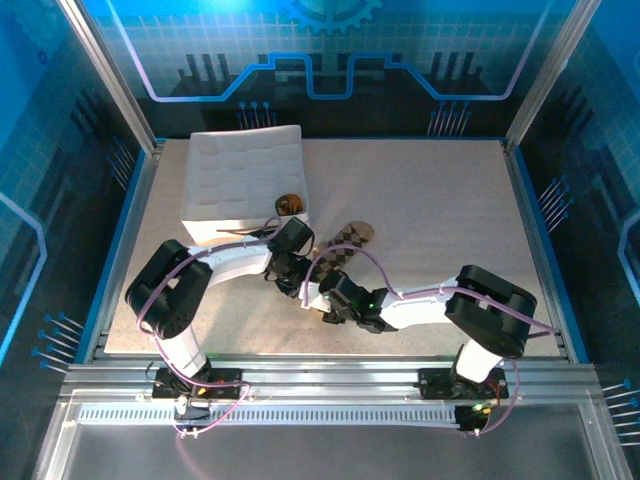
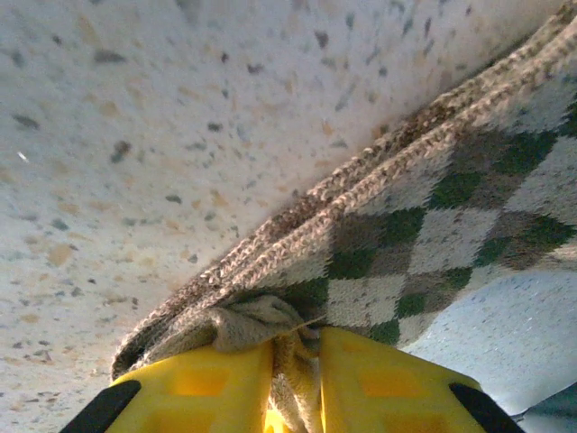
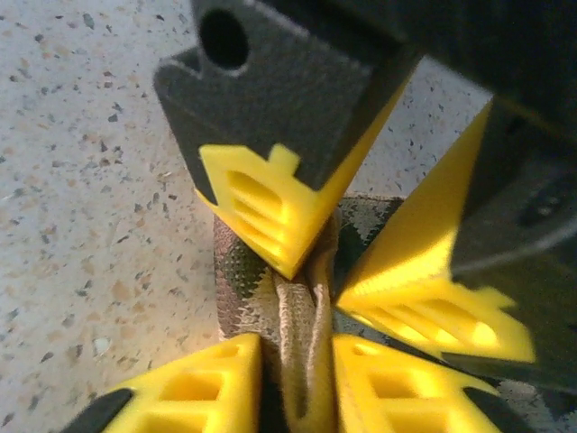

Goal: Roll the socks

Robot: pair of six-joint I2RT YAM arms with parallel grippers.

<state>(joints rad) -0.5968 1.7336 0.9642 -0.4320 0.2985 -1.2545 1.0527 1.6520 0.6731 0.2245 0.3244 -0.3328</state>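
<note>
Argyle sock (image 1: 348, 242) lies on the table (image 1: 430, 200) just in front of the white quilted tray (image 1: 240, 170), slanting away from its near right corner. My left gripper (image 2: 296, 347) and right gripper (image 3: 297, 361) both pinch the bunched end farthest from the tray, side by side, probably to hold the first fold tight for rolling.
</note>
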